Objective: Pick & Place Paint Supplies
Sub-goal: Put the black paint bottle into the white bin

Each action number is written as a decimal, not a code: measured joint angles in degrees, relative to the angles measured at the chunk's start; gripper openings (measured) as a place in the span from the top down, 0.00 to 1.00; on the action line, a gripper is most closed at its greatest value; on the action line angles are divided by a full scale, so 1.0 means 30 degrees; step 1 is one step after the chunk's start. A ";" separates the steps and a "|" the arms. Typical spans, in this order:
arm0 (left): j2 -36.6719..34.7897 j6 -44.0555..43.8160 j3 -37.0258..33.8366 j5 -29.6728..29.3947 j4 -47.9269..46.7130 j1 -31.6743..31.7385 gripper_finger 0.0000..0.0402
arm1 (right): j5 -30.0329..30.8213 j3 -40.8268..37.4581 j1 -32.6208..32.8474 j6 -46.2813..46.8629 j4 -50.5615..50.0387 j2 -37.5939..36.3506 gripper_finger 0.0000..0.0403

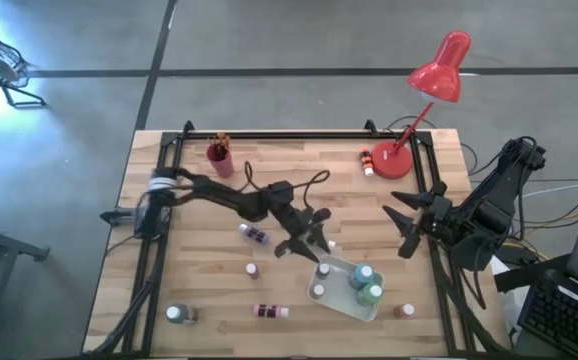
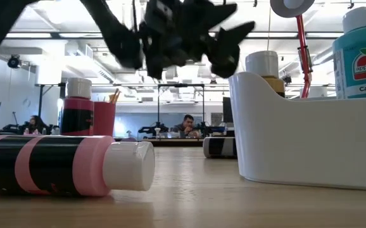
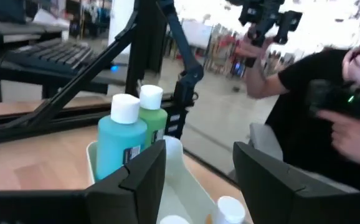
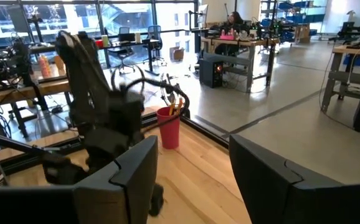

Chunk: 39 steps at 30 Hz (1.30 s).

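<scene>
While the left gripper (image 1: 314,232) hangs just over the back left edge of the white tray (image 1: 334,300), its jaws stand spread and nothing is between them; the left wrist view shows only air in the gap, with the tray below. I judge that the step in hand is the moment between two placements: one bottle is delivered and the arm must go for another. The next move calls for choosing a loose bottle, probably the purple bottle (image 1: 254,234) lying just beside the arm, and coming down over it with the jaws wide across its body, because it lies on its side and may roll.

The right gripper (image 1: 409,222) waits at the right edge of the table, well apart from the tray, its jaws also spread and empty.

In the tray I count a teal bottle (image 1: 362,277), a green bottle (image 1: 372,293), and two or three small white caps that I cannot separate with certainty. On the table I count six loose bottles: the purple one, one lying under the left gripper, a small one (image 1: 253,270) in the middle, a striped pink bottle (image 1: 269,311) lying at the front, one (image 1: 178,314) at the front left, and a brown one (image 1: 402,311) near the tray. One red cup (image 1: 219,158) with brushes stands at the back, and one red bottle (image 1: 367,160) lies beside the lamp (image 1: 424,100).
</scene>
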 joint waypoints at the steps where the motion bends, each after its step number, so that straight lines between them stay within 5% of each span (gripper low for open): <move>1: -0.0738 0.0740 0.0000 -0.0038 -0.1683 0.0048 0.52 | -0.0007 0.0000 0.0000 -0.0047 0.0000 -0.0068 0.51; 5: -0.4018 0.4496 0.0000 -0.1914 -0.9572 0.0078 0.53 | -0.0089 0.0007 0.0007 -0.0048 -0.0008 -0.0286 0.50; 13: -1.0485 0.7069 0.0003 -1.1404 -2.0556 -0.0829 0.53 | -0.0173 0.0007 -0.0002 -0.0193 -0.0046 -0.0523 0.48; 25: -1.6747 -0.0082 0.0007 -1.7861 -3.1170 -0.5423 0.53 | -0.0170 0.0007 -0.0077 -0.0327 -0.0068 -0.0639 0.48; 34: -1.7383 -0.7840 0.0007 -2.3642 -3.5780 -1.2137 0.53 | -0.0168 0.0007 -0.0518 -0.0478 -0.0058 -0.0667 0.46; 39: -1.7188 -1.3529 0.0007 -2.4266 -3.8500 -1.5006 0.53 | -0.0168 0.0007 -0.0539 -0.0539 -0.0058 -0.0687 0.48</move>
